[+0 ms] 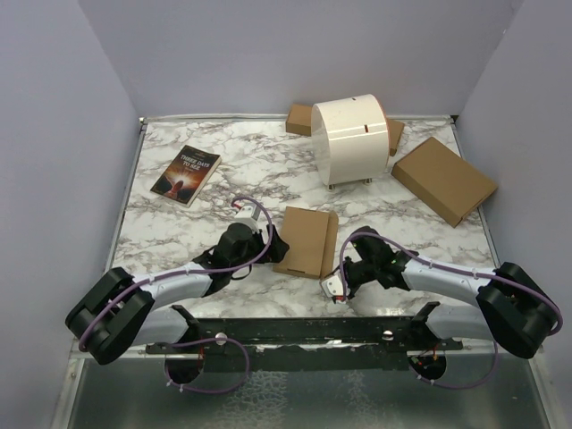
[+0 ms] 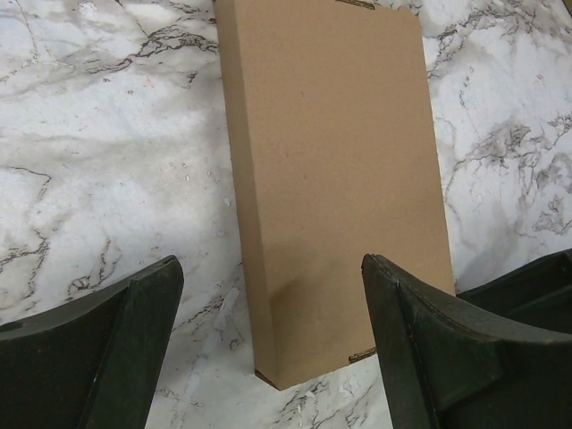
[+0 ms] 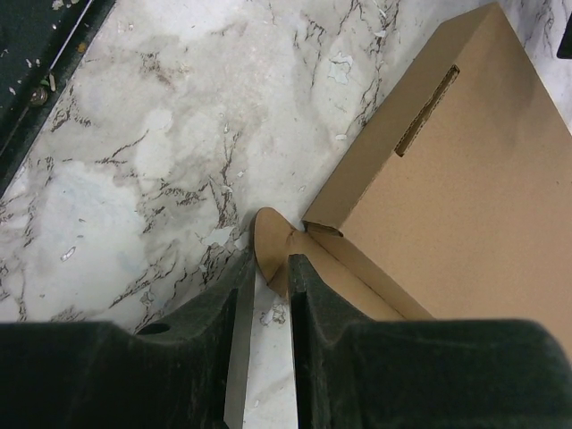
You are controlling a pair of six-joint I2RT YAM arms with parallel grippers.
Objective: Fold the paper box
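At the middle of the marble table (image 1: pixel 179 234): one paper box (image 1: pixel 308 239), plain brown, laid flat between the two arms.

- Left gripper (image 2: pixel 271 268): held over the box's left side. The fingers (image 2: pixel 116 353) are spread wide, one off the left edge of the box, the other over its top. Nothing is grasped.
- Right gripper (image 3: pixel 268 268): set low at the box's near right corner. The fingers are drawn almost together, and a rounded tab (image 3: pixel 268 234) sticking out from that corner is pinched between the tips. A narrow slot (image 3: pixel 427 112) is seen in the side wall of the box beyond.
- Book (image 1: pixel 186 173): laid flat at the far left, well apart from the box.
- White roll (image 1: pixel 353 138): stood at the far middle.
- Larger cardboard box (image 1: pixel 444 180): laid at the far right.
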